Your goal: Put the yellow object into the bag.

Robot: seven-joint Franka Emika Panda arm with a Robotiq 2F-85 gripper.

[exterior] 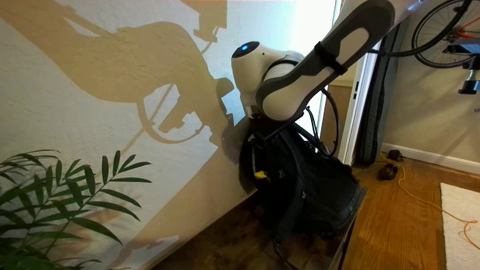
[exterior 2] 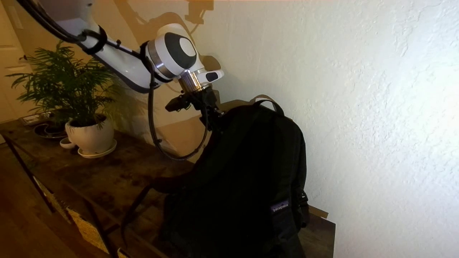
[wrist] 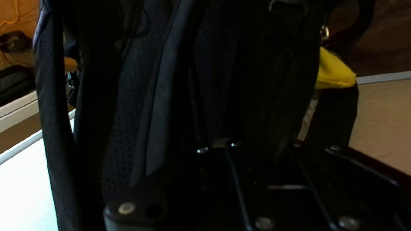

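Note:
The bag (exterior 2: 247, 168), a large black backpack, leans against the wall, its top loop handle (exterior 2: 269, 104) up. In an exterior view the yellow object (exterior: 261, 174) is a small bright patch midway up the bag's wall-facing side. The wrist view has the yellow object (wrist: 335, 69) poking out past black fabric at the right, a pale strip (wrist: 308, 118) beside it; its rest is hidden. My gripper (exterior 2: 217, 123) points down at the bag's upper edge, apart from the yellow object. The jaws look nearly shut, but whether fabric is pinched between them is too dark to tell.
The textured wall (exterior 2: 376, 107) stands close behind bag and arm. A potted plant (exterior 2: 89, 136) sits on the same dark wooden surface (exterior 2: 107, 182). A cable (exterior 2: 154, 125) loops off the arm near the bag. One bag strap (exterior 2: 136, 204) hangs over the front edge.

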